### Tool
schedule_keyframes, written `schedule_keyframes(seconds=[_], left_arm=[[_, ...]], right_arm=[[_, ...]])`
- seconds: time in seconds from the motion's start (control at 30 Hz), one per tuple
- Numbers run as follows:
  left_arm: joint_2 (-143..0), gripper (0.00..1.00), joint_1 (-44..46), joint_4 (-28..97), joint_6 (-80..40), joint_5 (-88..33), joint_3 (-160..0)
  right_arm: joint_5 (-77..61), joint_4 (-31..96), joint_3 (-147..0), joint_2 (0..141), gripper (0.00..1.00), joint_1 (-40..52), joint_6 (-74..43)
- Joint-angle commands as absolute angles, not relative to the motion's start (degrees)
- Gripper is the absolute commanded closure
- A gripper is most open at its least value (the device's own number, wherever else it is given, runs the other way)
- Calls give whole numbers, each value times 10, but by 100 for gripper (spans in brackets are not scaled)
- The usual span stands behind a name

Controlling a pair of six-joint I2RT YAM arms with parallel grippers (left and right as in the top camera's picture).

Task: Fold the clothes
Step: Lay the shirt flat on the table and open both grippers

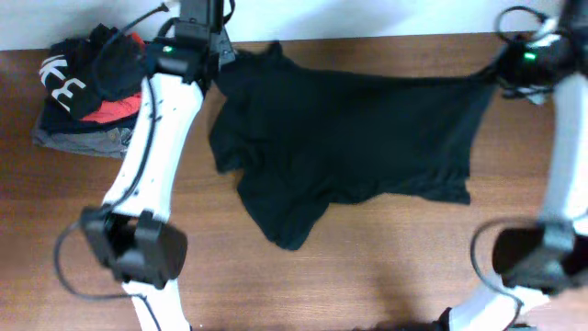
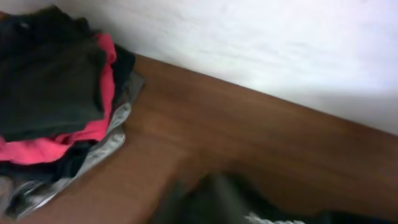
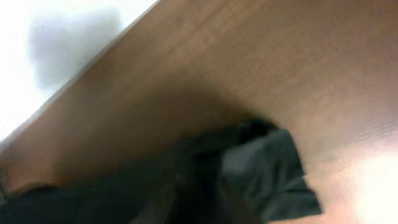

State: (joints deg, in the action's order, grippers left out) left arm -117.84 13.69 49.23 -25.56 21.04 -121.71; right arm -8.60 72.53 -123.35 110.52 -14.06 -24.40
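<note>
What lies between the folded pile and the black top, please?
In the overhead view, only the left arm's white link, over bare wooden table, separates the folded pile from the black top.

This looked like a robotics lab — a bare wood-grain bench (image 1: 367, 276) set against a plain white wall (image 1: 367, 18), a white cabled left arm (image 1: 149, 138) and right arm (image 1: 565, 138) standing at its near edge, a black top (image 1: 367, 138) spread along its far edge, folded garments (image 1: 106, 110) stacked at the far left corner.
</note>
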Motion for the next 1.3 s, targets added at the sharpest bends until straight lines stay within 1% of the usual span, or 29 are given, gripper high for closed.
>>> schedule_keyframes(seconds=[0.0, 0.03, 0.07, 0.1, 0.2, 0.3, 0.53, 0.7, 0.87, 1.03, 1.17, 1.27], left_arm=[[-1223, 13, 132, 466, -248, 230, -1219], [-1236, 1, 132, 460, -244, 230, -1219], [-1244, 1, 132, 456, -237, 230, -1219], [-1251, 1, 132, 456, -232, 230, -1219], [-1254, 1, 132, 472, -222, 229, -1220], [-1239, 1, 134, 500, -222, 227, -1221], [-1164, 1, 135, 604, -222, 157, -1222], [-1113, 1, 135, 711, -222, 102, -1222], [-1079, 1, 142, 816, -224, 98, -1222], [-1072, 1, 149, 906, -273, 109, -1222], [-1069, 1, 150, 959, -309, 119, -1222], [-1051, 1, 159, 967, -324, 108, -1203]], right_arm=[[-5, 709, -1237, 1169, 29, -108, -242], [10, 706, -1237, 1183, 16, -102, -242], [25, 706, -1237, 1195, 5, -97, -242], [40, 707, -1237, 1204, 1, -93, -242], [72, 717, -1237, 1209, 1, -90, -238], [74, 733, -1237, 1190, 1, -96, -238], [73, 790, -1237, 1117, 1, -105, -238], [72, 853, -1237, 1060, 1, -105, -238], [72, 922, -1237, 1012, 1, -105, -238], [72, 968, -1237, 976, 1, -105, -257], [71, 973, -1223, 946, 1, -105, -259], [72, 973, -1193, 912, 1, -105, -259]])
